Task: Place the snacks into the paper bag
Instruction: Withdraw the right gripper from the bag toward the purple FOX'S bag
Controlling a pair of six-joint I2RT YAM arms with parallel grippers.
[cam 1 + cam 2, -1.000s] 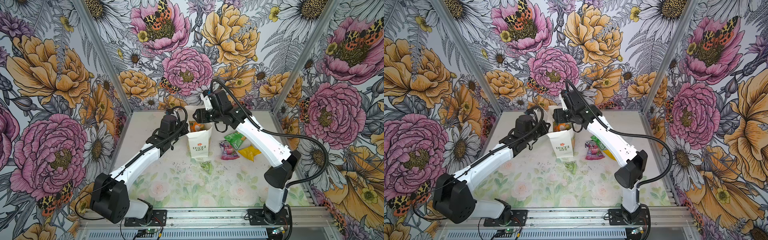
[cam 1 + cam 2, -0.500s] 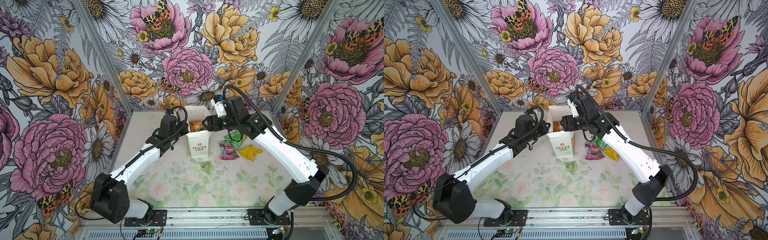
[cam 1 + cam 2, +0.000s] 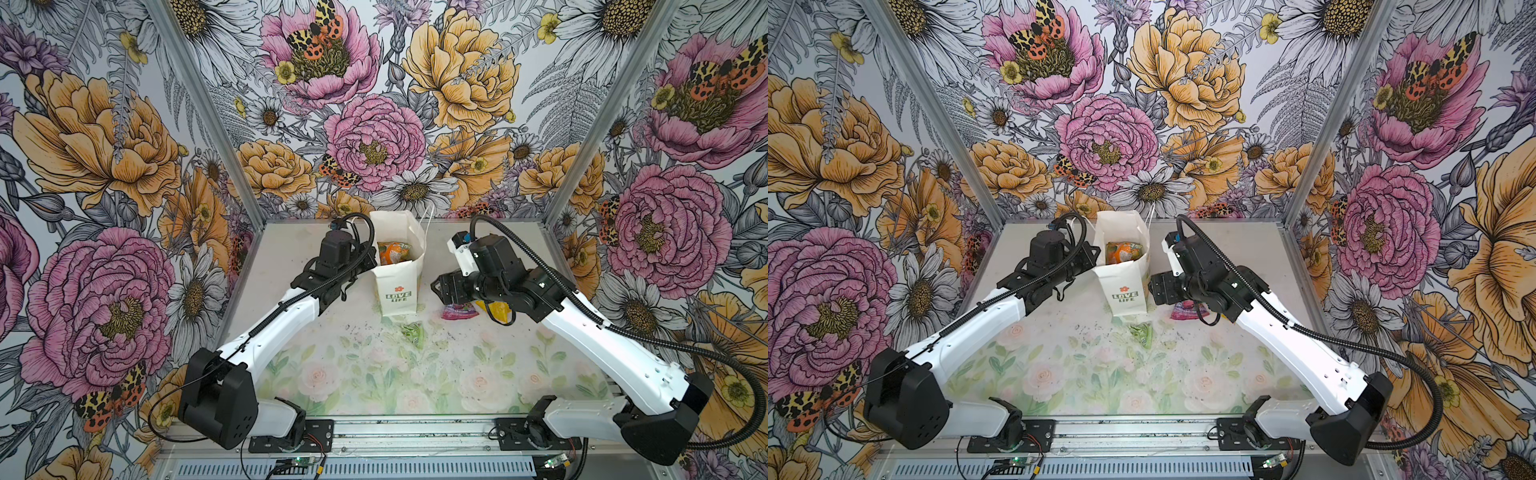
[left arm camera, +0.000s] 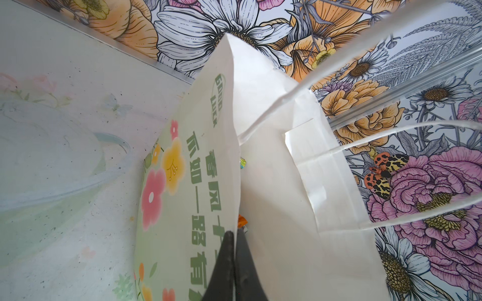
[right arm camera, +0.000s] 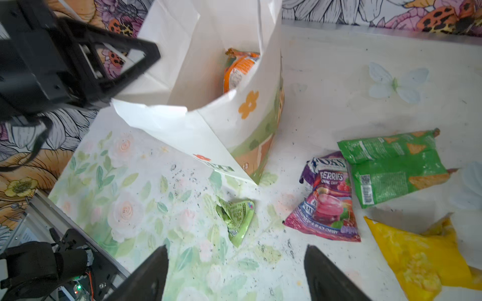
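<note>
Now that the orange-white packet [image 3: 392, 253] lies inside the paper bag [image 3: 397, 291], where it already lay a second ago with the right pincer [image 5: 234, 249] open near the bag's mouth, one more snack is delivered. That pincer has drawn back out to just beside the bag's wall, and its jaws have spread wide, holding nothing (only bare table [image 5: 339, 78] shows between the fingers). Ahead of it, nearly in line with the gap, lies the small pale green packet [image 5: 236, 216]. Off to one finger's side lie the purple-pink packet [image 5: 326, 198], the green packet [image 5: 391, 166] and the yellow packet [image 5: 417, 252]. The left pincer [image 4: 234, 234] stays pinched shut on the bag's rim, one finger inside and one outside, propping the mouth open. Four snacks seem left, and the pale green one looks the easiest next pick.
</note>
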